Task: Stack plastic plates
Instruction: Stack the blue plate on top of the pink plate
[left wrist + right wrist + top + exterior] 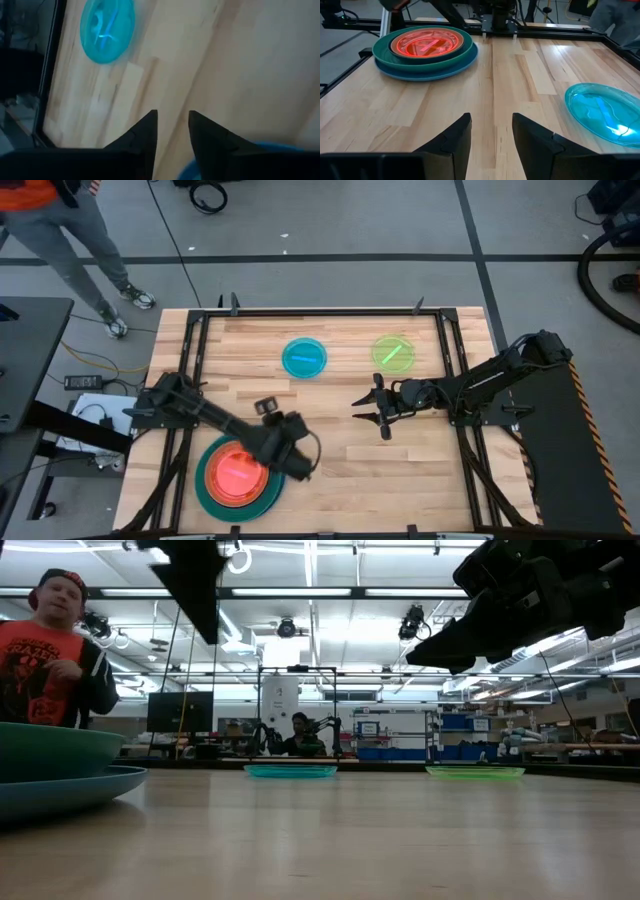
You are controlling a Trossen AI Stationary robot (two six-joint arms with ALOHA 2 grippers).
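Observation:
A stack of plates [237,475] stands near the table's near-left corner, with a blue plate at the bottom, teal above it and glowing red-orange plates on top [425,44]. A cyan plate [304,357] and a lime green plate [393,352] lie flat and apart toward the far edge. My left gripper [283,442] hovers open over the stack's right rim [240,159], pointing mostly down and holding nothing. My right gripper [368,417] is open and empty near the table's middle. It points left, with the cyan plate [602,112] beside it.
Bare wood lies between the stack and the two single plates [290,770] [475,772]. A black frame rail [320,312] runs round the table. A person [50,650] stands beyond the far-left corner, and another sits far back in the room.

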